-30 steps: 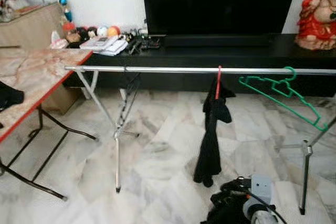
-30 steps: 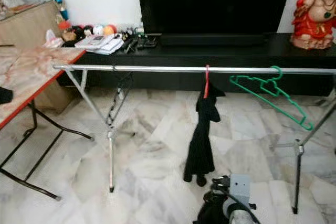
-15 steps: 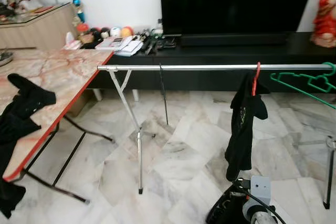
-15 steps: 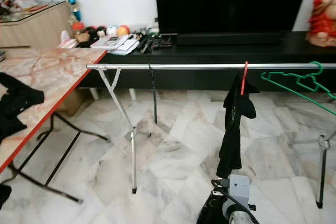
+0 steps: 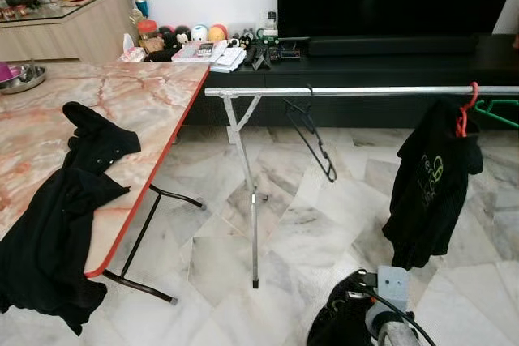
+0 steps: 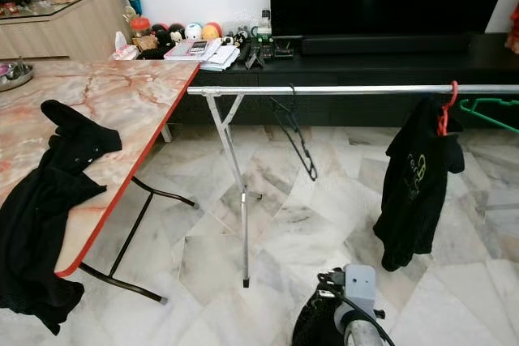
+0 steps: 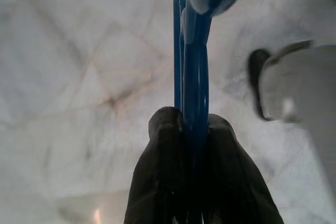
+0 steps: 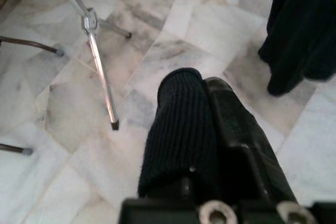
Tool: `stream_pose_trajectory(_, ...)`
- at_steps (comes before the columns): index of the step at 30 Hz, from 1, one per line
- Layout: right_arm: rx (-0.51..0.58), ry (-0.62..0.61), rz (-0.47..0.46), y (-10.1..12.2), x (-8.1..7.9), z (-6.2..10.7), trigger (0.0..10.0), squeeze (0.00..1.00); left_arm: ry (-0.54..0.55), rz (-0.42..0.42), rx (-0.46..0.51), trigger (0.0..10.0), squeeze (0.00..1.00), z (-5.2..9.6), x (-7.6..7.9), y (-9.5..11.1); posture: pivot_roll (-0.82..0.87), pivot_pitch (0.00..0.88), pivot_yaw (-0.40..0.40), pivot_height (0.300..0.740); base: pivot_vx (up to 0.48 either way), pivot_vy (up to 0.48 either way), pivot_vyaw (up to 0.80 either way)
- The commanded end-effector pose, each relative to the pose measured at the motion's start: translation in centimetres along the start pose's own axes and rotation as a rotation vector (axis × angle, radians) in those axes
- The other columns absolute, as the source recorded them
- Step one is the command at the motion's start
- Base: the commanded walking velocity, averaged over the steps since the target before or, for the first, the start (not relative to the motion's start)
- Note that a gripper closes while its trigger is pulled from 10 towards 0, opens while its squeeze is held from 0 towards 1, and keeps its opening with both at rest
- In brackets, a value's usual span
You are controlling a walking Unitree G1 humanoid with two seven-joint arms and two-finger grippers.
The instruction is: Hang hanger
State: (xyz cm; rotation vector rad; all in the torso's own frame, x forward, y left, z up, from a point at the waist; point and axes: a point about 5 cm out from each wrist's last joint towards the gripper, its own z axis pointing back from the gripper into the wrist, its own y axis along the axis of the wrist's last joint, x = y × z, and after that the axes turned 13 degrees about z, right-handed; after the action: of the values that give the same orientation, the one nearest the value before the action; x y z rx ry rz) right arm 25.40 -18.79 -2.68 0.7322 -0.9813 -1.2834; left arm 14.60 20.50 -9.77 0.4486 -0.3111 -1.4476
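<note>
Left wrist view: the left gripper (image 7: 193,129) is clamped tight on a blue hanger (image 7: 195,72), its two black fingers (image 7: 163,171) pressed against either side of the plastic, which runs away from the camera above pale marble floor (image 7: 79,77). Right wrist view: the right gripper (image 8: 205,124) points down at the same floor with its fingers closed on a black ribbed garment (image 8: 176,129). From the head camera, a silver clothes rail (image 5: 357,91) stretches across the room on crossed metal legs (image 5: 251,192), in front of a long black TV cabinet (image 5: 389,58). An empty black hanger (image 5: 312,131) hangs near the rail's left end. Farther right, a black garment (image 5: 430,192) hangs on a red hanger (image 5: 465,107), and just beyond it part of a green hanger (image 5: 496,111) shows at the picture's edge. On the robot's left stands a marble-topped table with a red edge (image 5: 146,95), a second black garment (image 5: 61,208) draped over its near side. Books, small balls and other oddments crowd the cabinet's left end (image 5: 203,42). The right arm's wrist (image 5: 381,313) is low in front of the robot.
</note>
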Motion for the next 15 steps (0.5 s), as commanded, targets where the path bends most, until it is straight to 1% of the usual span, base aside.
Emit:
stream_pose_trajectory(1,0.029,0.001,-0.006,0.72,-0.25,-0.27,10.0,0.00,0.013,-0.014,-0.004,10.0,0.00,0.05,-0.99,0.09,0.01,0.011,0.042,0.740,0.000,0.000,0.00)
stream_pose_trajectory(7,0.030,0.001,-0.006,0.72,-0.25,-0.26,10.0,0.00,0.006,-0.028,-0.005,10.0,0.00,0.08,-1.37,0.18,0.00,0.004,0.044,0.740,0.000,0.000,0.00)
stream_pose_trajectory(10,0.031,0.001,-0.006,0.72,-0.23,-0.26,10.0,0.00,0.004,-0.065,0.001,10.0,0.00,0.09,-1.40,0.24,0.00,0.003,0.043,0.740,0.000,0.000,0.00)
stream_pose_trajectory(15,0.032,0.002,-0.006,0.78,-0.22,-0.28,10.0,0.00,0.005,-0.052,0.000,10.0,0.00,0.10,-1.39,0.16,0.01,0.009,0.042,0.740,0.000,-0.480,0.00)
